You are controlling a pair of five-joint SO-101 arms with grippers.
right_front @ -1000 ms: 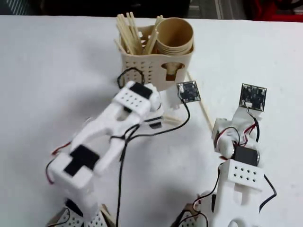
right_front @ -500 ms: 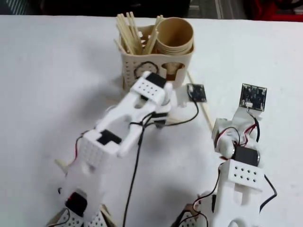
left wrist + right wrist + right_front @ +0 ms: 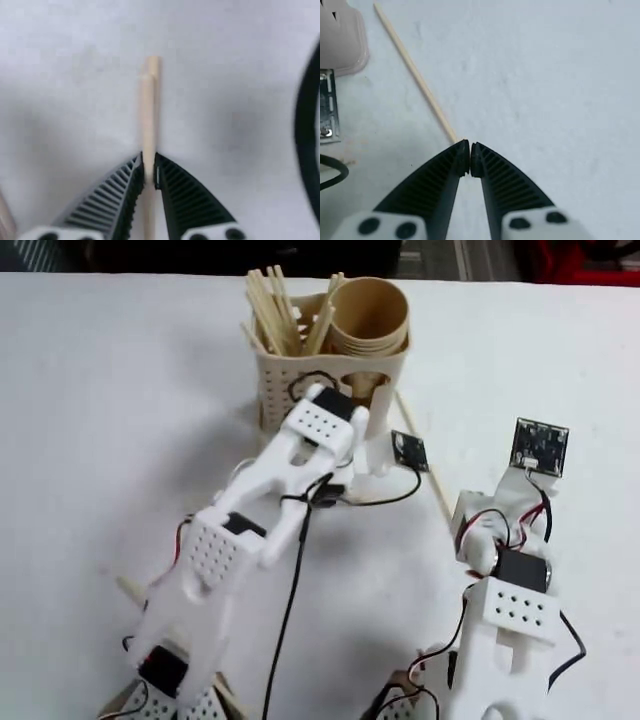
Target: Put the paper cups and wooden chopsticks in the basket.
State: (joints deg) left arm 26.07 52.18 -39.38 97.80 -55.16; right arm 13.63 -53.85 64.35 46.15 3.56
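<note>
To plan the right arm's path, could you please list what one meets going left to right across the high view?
wooden chopsticks standing in the basket → stacked paper cups → loose chopstick on the table → right arm

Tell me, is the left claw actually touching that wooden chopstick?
Touching. The left wrist view shows the left gripper with a finger pressed against each side of the chopstick, no gap visible on either side.
</note>
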